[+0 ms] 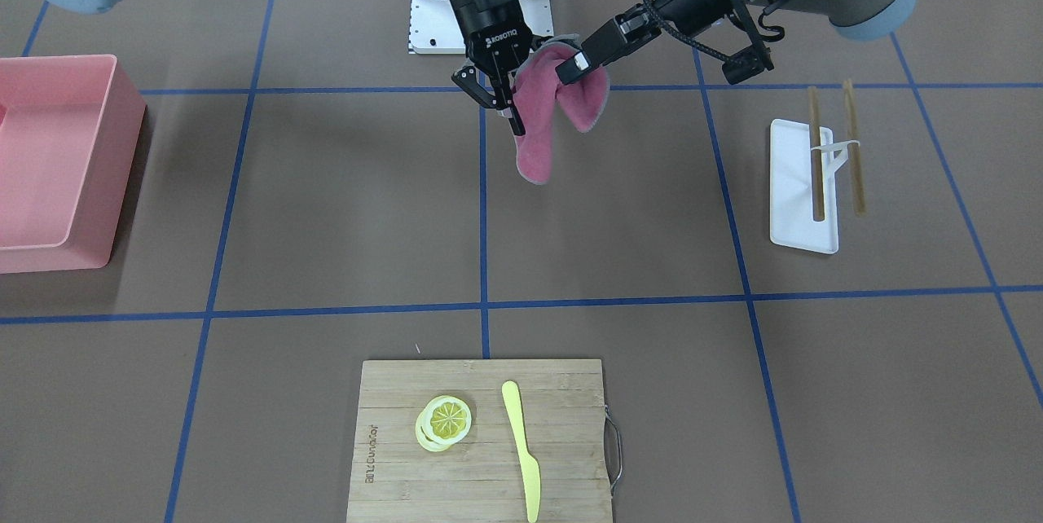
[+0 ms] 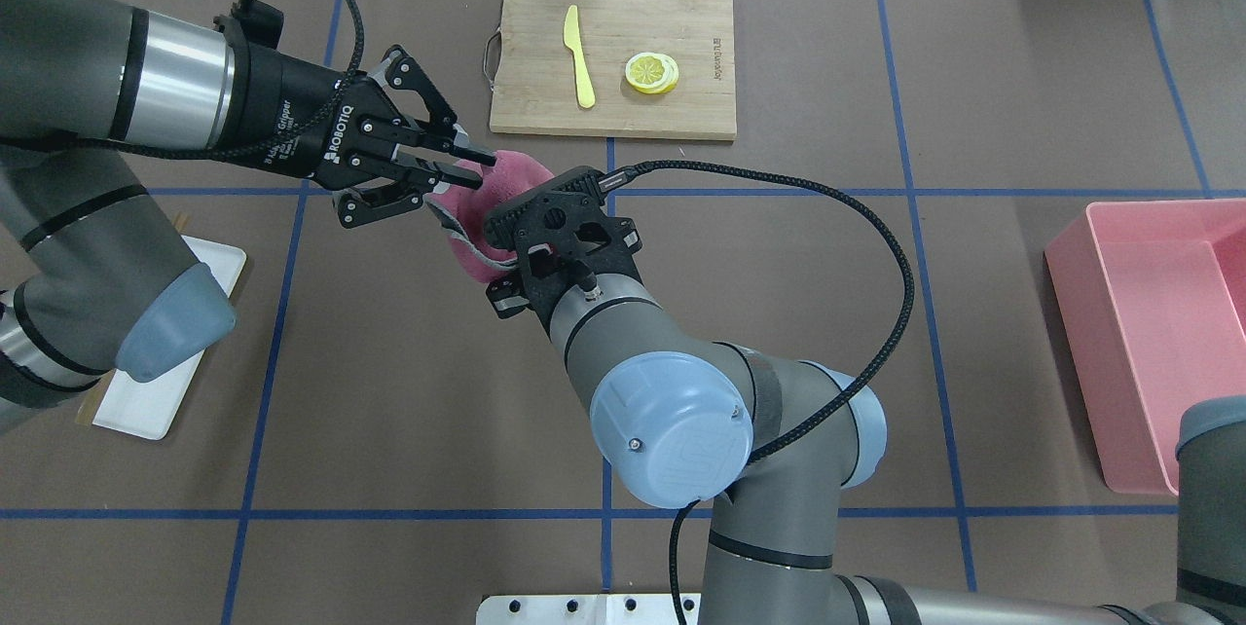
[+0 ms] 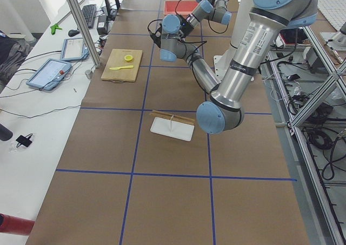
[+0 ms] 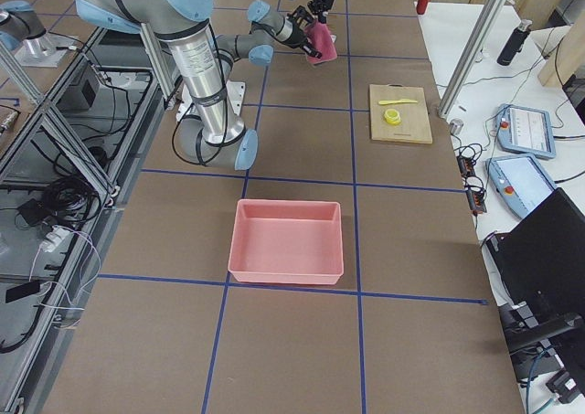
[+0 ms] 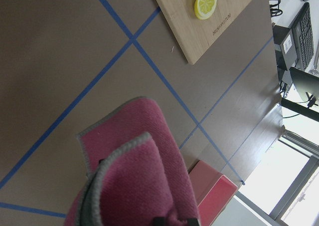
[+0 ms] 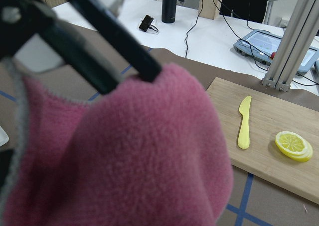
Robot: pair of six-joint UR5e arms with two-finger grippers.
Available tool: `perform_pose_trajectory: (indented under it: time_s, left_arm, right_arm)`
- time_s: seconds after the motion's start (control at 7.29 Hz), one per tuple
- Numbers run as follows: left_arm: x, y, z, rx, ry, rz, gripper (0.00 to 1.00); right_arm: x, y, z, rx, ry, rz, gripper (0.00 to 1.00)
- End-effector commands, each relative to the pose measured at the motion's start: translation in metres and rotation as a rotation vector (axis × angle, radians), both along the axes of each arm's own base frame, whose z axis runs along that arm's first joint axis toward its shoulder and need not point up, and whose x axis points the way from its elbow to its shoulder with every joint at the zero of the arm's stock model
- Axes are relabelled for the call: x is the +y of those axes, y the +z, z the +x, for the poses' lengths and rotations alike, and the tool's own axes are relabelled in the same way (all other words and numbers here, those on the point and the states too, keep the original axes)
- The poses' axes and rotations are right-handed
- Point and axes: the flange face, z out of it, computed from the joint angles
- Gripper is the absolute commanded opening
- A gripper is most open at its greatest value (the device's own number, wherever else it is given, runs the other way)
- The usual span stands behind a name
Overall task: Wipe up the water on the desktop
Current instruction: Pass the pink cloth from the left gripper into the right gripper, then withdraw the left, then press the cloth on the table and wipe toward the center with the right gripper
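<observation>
A pink cloth [image 1: 542, 120] with a grey hem hangs in the air above the brown desktop [image 1: 350, 205], near the middle blue tape line. My left gripper [image 1: 573, 67] reaches in sideways and is shut on the cloth's upper fold, which drapes over its fingers; it also shows in the overhead view [image 2: 474, 172]. My right gripper [image 1: 515, 125] points down and is still closing on the cloth's hanging edge. In the overhead view its wrist hides it. The cloth fills the right wrist view [image 6: 149, 151] and the bottom of the left wrist view [image 5: 144, 176]. No wet patch shows on the desktop.
A pink bin [image 1: 57, 164] stands on my right side. A bamboo cutting board [image 1: 562, 425] with a lemon slice [image 1: 444, 421] and a yellow knife [image 1: 521, 450] lies at the far edge. A white tray [image 1: 794, 205] with chopsticks [image 1: 815, 152] lies on my left side.
</observation>
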Motion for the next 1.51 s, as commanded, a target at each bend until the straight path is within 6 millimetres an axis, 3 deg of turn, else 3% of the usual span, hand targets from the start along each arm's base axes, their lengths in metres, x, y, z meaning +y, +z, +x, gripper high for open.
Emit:
perform_pose_trajectory:
  time_s: [0.0, 0.27, 0.41, 0.55, 0.69, 0.82, 0.96, 1.1, 1.24, 1.37]
  left_arm:
    - [-0.013, 0.004, -0.019, -0.016, -0.044, 0.056, 0.99]
    - [-0.040, 0.070, -0.066, -0.142, -0.078, 0.205, 0.99]
    - [-0.060, 0.098, -0.107, -0.206, -0.082, 0.273, 0.99]
    - [-0.066, 0.141, -0.143, -0.297, -0.090, 0.344, 0.99]
    - [-0.061, 0.194, -0.163, -0.402, -0.069, 0.437, 0.99]
    - [-0.059, 0.241, -0.194, -0.519, -0.038, 0.537, 0.99]
    - [-0.048, 0.297, -0.226, -0.633, 0.022, 0.661, 0.99]
    - [-0.051, 0.342, -0.271, -0.728, 0.074, 0.767, 0.99]
    - [-0.051, 0.381, -0.297, -0.792, 0.147, 0.813, 0.99]
    - [-0.053, 0.412, -0.307, -0.839, 0.201, 0.838, 0.99]
  right_arm:
    - [0.001, 0.013, 0.013, 0.006, 0.003, -0.002, 0.00]
    - [0.001, 0.025, 0.045, -0.004, 0.008, -0.003, 0.00]
    - [-0.005, 0.040, 0.057, 0.013, 0.008, -0.015, 0.00]
    - [-0.007, 0.061, 0.069, 0.065, 0.000, -0.039, 0.00]
    - [-0.007, 0.075, 0.086, 0.137, -0.001, -0.087, 0.00]
    - [-0.017, 0.090, 0.105, 0.127, -0.032, -0.251, 0.00]
    - [-0.038, 0.102, 0.124, 0.146, -0.095, -0.373, 0.00]
    - [-0.053, 0.130, 0.144, 0.170, -0.125, -0.475, 0.00]
    - [-0.060, 0.162, 0.160, 0.189, -0.161, -0.571, 0.00]
    - [-0.061, 0.192, 0.168, 0.242, -0.174, -0.660, 0.00]
